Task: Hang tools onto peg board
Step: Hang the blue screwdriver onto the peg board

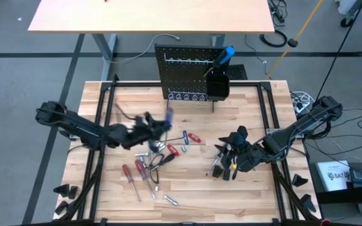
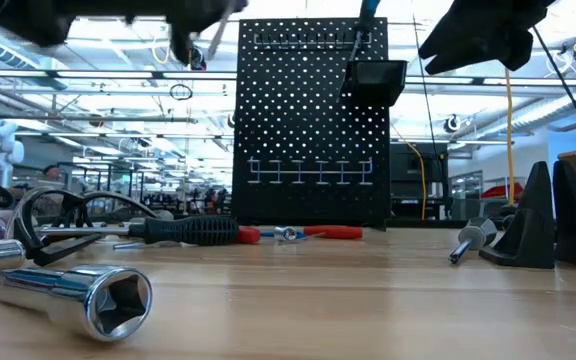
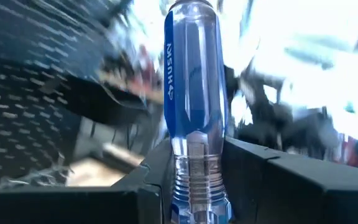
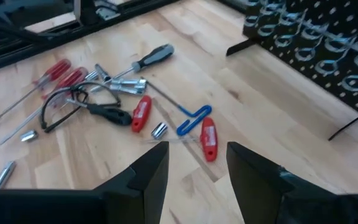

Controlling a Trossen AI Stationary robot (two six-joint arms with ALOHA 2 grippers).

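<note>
Left gripper (image 3: pixel 194 180), clenched on the blue screwdriver (image 3: pixel 191 93), handle pointing away from the fingers, above the table's left-centre. Peg board (image 1: pixel 184 75) lies ahead at the far edge. Right gripper (image 4: pixel 197 165) open, empty.

High cam looked straight down on whole table (image 1: pixel 187 188). Low cam sat at tabletop level, facing the peg board (image 2: pixel 313 120). L wrist cam was v. close to a blue-handled screwdriver (image 3: pixel 191 93); R wrist cam looked down at scattered tools (image 4: pixel 123 93), also seen from high cam.
</note>
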